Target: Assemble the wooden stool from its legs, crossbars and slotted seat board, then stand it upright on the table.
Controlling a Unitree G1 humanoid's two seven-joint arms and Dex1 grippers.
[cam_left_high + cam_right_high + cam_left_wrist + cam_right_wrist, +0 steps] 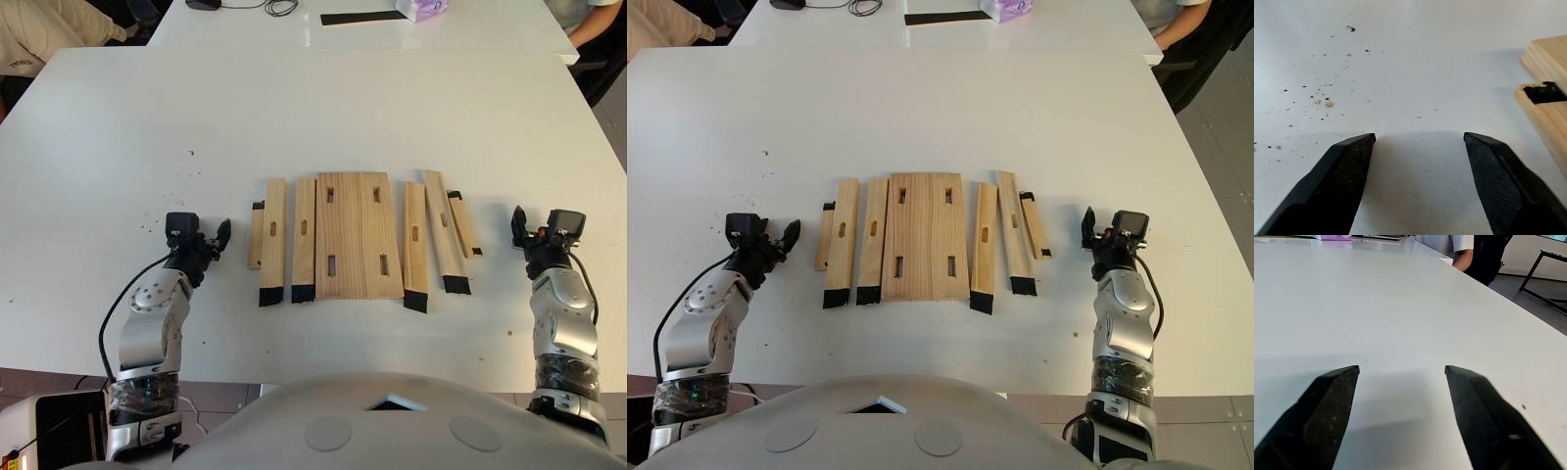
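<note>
Dark specks (1317,102) — too small to identify; wooden pieces (1549,58) — cut off at edge.

A second white table (470,34) stands at the back, carrying a flat black strip (361,18), a purple tissue box (422,8), a dark mouse (203,4) and a coiled cable (281,7). Small dark specks (1322,95) lie scattered at the left.

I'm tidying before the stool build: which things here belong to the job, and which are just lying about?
For the job: slotted seat board; legs, two on each side of it; crossbars, one at each outer end; left claw and right claw, both open and empty.
Lying about: black strip, purple packet, mouse and cable on the far table; dark crumbs near the left claw.
</note>
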